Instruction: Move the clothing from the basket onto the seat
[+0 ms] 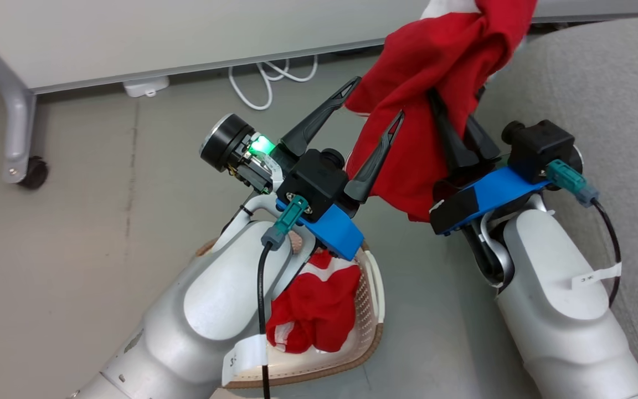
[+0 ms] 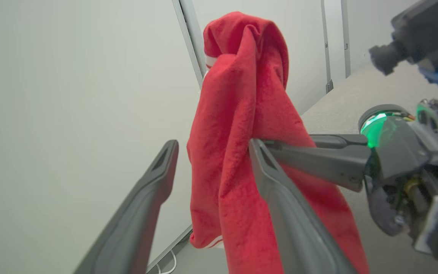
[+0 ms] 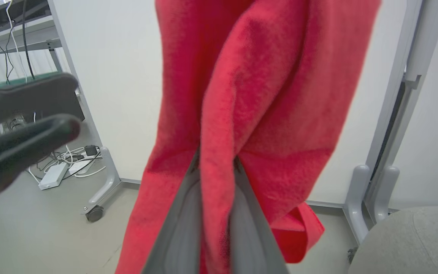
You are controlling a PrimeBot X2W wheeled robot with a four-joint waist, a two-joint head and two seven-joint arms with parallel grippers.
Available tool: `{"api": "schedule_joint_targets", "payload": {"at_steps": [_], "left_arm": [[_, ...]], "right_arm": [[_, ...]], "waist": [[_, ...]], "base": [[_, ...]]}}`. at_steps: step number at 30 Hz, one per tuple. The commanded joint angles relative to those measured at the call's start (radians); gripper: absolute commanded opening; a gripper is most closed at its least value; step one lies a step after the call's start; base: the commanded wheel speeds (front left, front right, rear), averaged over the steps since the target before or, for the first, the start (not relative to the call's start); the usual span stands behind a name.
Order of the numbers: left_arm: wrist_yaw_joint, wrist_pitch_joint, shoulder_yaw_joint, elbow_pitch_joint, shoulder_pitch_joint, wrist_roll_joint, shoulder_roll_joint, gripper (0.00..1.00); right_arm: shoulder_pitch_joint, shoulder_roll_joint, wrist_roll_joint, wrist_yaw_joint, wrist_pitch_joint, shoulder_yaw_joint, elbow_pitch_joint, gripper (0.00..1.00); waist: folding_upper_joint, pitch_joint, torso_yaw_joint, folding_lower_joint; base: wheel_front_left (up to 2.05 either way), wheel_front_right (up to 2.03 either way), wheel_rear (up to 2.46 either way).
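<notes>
Off to the robot's right, the large grey fabric-upholstered seat (image 1: 601, 83) with rounded edges lies close to the raised arms; below the left forearm, the cream-white perforated plastic basket (image 1: 373, 310) with a brown woven-look rim stands on the floor. Between them, a soft bright red garment (image 1: 441, 72) with a little white at its edges hangs in the air, bunched and drooping; a second red garment with white bands (image 1: 316, 310) lies crumpled in the basket. The right gripper (image 1: 452, 127) is clamped on a thick fold of the hanging garment, its fingers pressed together with cloth pinched between them; the left gripper (image 1: 377, 98) stands wide apart with the cloth hanging between its fingers, holding nothing. The fabric looks light, limp and fleecy, so it should neither slip nor break; it will sag and trail, so it likely needs lifting high over the seat edge; for the garment in the basket, a raised bunched fold near the middle seems the best hold.
</notes>
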Motion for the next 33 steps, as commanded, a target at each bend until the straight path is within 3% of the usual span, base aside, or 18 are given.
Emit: {"api": "schedule_joint_targets", "payload": {"at_steps": [1, 17, 33], "left_arm": [[-0.002, -0.005, -0.001, 0.002, 0.005, 0.004, 0.003, 1.0], [-0.027, -0.005, -0.055, 0.014, 0.011, 0.022, -0.001, 1.0], [-0.055, -0.005, -0.127, 0.03, 0.012, 0.029, -0.012, 1.0]], "right_arm": [[0.002, -0.002, -0.007, 0.0, -0.001, -0.006, -0.007, 0.0], [0.049, -0.002, -0.085, 0.0, -0.001, -0.203, -0.098, 0.0], [0.161, -0.002, -0.147, 0.0, -0.001, -0.458, -0.219, 0.0]], "waist": [[0.0, 0.014, -0.027, -0.0001], [0.0, 0.065, -0.215, -0.0001], [0.0, 0.104, -0.33, -0.0001]], "base": [[0.0, 0.0, 0.0], [0.0, 0.0, 0.0], [0.0, 0.0, 0.0]]}}
